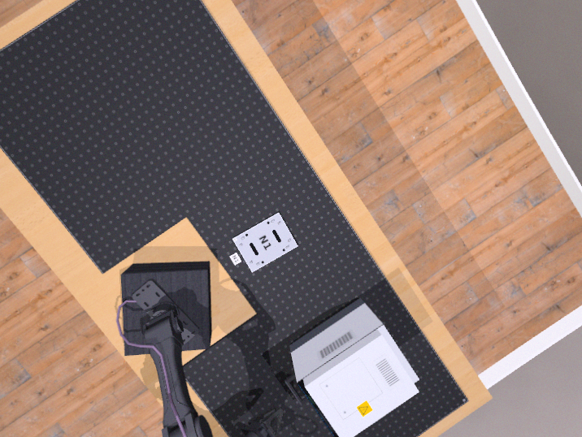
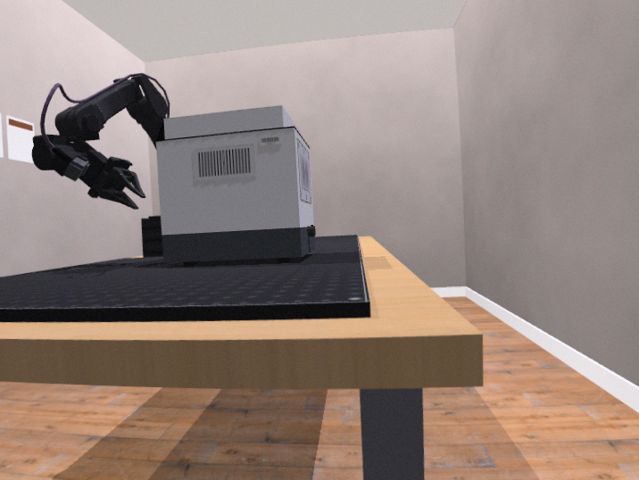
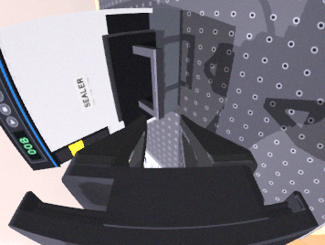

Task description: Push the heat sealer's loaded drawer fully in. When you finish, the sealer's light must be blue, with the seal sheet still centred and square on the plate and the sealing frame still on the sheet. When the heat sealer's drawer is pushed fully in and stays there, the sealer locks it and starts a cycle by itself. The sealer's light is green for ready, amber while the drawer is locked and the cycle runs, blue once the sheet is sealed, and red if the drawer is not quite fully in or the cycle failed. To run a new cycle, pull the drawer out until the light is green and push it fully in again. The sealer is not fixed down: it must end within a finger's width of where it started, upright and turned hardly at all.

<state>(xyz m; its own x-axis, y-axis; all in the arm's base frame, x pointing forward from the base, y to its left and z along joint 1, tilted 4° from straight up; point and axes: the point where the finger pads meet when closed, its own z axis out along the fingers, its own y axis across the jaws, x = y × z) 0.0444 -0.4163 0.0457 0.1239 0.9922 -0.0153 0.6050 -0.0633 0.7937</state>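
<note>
The heat sealer (image 1: 348, 385) (image 2: 227, 206) (image 3: 50, 69) stands upright on the black mat. In the wrist view, its dark drawer front (image 3: 128, 78) with a grey handle (image 3: 156, 82) sits at the housing; whether it is fully in cannot be told. A lit blue strip (image 3: 22, 93) runs along the panel edge, and the display (image 3: 28, 145) shows green digits. My gripper (image 2: 141, 202) (image 3: 162, 121) is partly open and empty, off the drawer side of the sealer, near the handle but apart from it. The sheet, plate and sealing frame are hidden.
A light metal plate marked N1 (image 1: 264, 253) lies on the black mat (image 1: 141, 117), with a small N1 tag (image 1: 235, 258) beside it. The arm's black base block (image 1: 199, 291) stands on the wooden table. The table's edge (image 2: 310, 360) is beyond the sealer.
</note>
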